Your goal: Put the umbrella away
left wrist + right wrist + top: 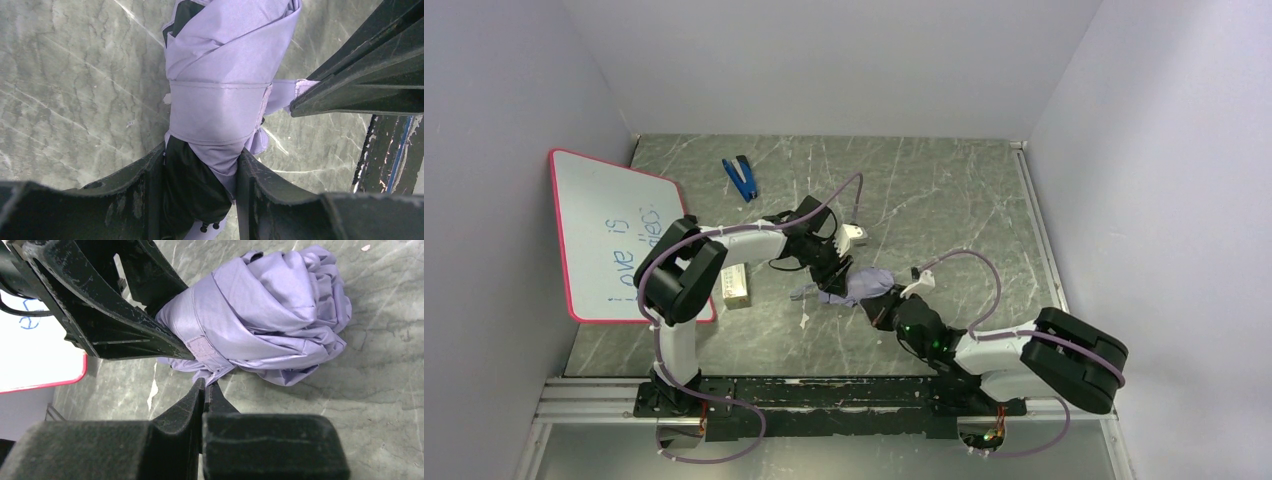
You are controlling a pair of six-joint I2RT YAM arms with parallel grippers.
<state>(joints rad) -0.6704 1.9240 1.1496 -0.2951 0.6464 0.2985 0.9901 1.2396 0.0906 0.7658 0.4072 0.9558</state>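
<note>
1. The umbrella [871, 284] lies bundled on the surface [944, 200] between the arms, its long axis running straight out from the left claw [201, 155], which is clamped on its end.
2. The right claw [206, 386] pinches the strap [201, 347] tip beside the bundle.

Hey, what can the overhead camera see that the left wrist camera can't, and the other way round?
Only the overhead camera shows the whiteboard, a blue tool, a small box and both whole arms. Only the left wrist camera shows the strap wrapped around the folded umbrella, and how the left gripper clamps the umbrella's lower end. Both show the umbrella, the table and the right gripper at the umbrella's side.
</note>
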